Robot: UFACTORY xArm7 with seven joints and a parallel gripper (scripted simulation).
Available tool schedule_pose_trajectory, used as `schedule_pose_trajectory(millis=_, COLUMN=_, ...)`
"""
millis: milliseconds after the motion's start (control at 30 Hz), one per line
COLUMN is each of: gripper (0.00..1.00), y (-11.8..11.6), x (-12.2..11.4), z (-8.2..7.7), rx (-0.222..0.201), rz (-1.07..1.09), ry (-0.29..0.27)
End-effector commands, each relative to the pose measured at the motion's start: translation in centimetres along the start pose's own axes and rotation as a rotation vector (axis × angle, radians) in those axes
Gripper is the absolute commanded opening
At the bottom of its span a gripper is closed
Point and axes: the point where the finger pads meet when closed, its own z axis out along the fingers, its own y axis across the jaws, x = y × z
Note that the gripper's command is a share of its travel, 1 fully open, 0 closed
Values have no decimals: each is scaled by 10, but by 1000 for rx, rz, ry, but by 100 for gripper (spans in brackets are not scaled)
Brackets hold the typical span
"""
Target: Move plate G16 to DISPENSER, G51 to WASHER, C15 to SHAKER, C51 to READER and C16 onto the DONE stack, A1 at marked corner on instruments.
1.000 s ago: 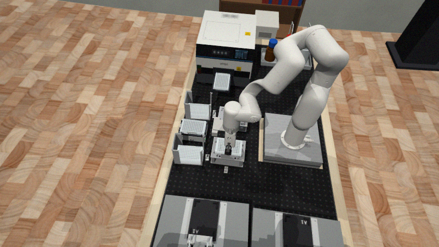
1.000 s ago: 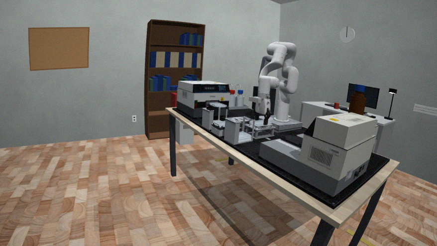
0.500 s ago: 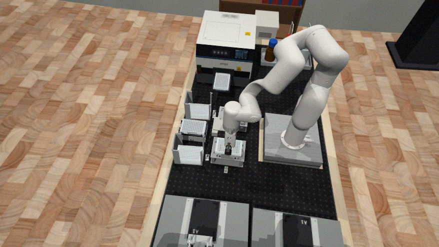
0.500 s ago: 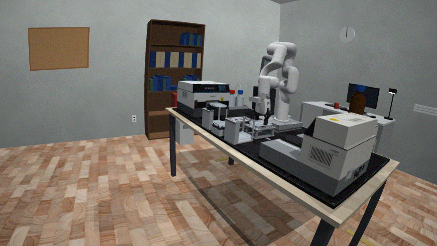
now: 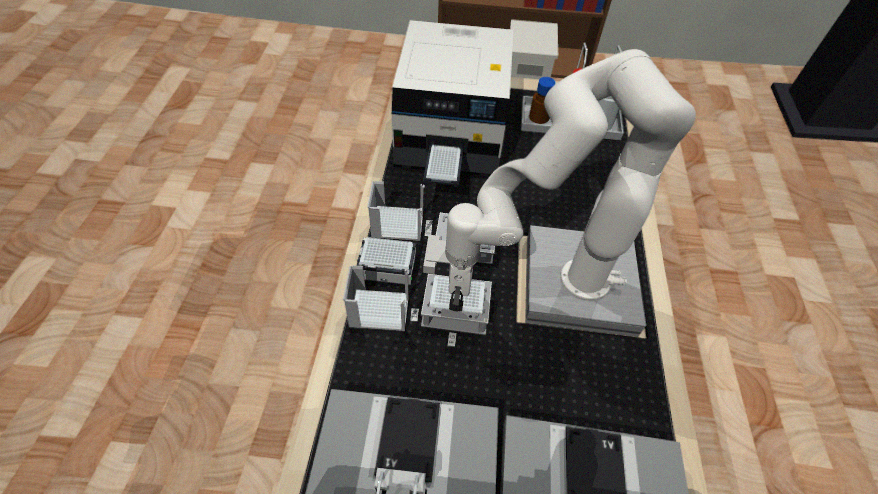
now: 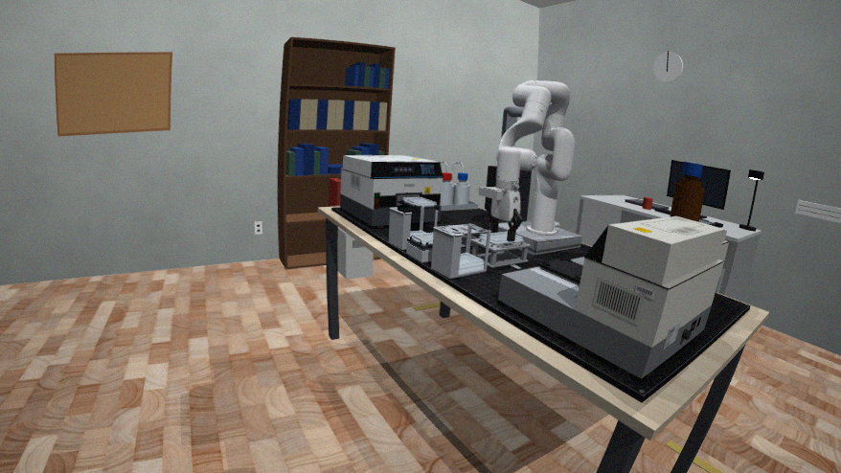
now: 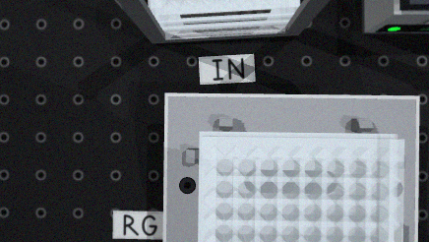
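My gripper (image 5: 455,301) (image 6: 512,225) reaches straight down onto the regrip nest RG (image 5: 454,323) (image 7: 290,109) and is shut on a white well plate (image 5: 438,294) (image 7: 305,187) that lies on or just above that nest. I cannot read the plate's label, and the fingers are out of the wrist view. The IN rack (image 5: 375,307) (image 7: 223,15) stands just left of the nest and holds white plates. Another plate (image 5: 443,162) lies on the tray of the white READER (image 5: 453,61). A plate (image 5: 386,254) sits on the station between the two racks.
The second rack (image 5: 396,221) also holds a plate. Two grey instruments at the near edge (image 5: 343,442) (image 5: 660,460) show dark nests marked A1 with no plate in them. The arm's base plinth (image 5: 586,307) stands right of the nest. Bottles (image 5: 540,98) stand by the READER.
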Motion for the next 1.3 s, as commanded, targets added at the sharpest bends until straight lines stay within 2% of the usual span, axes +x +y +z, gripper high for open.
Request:
schedule_pose_trajectory(millis=0, gripper=0, y=0, x=2, z=0, rx=1, rz=0, ry=4)
schedule_pose_trajectory(millis=967, gripper=0, y=0, x=2, z=5, rx=1, rz=0, ry=4)
schedule_pose_trajectory(millis=1000, gripper=100, y=0, x=2, z=6, rx=1, rz=0, ry=4)
schedule_pose_trajectory(millis=1267, gripper=100, y=0, x=2, z=5, rx=1, rz=0, ry=4)
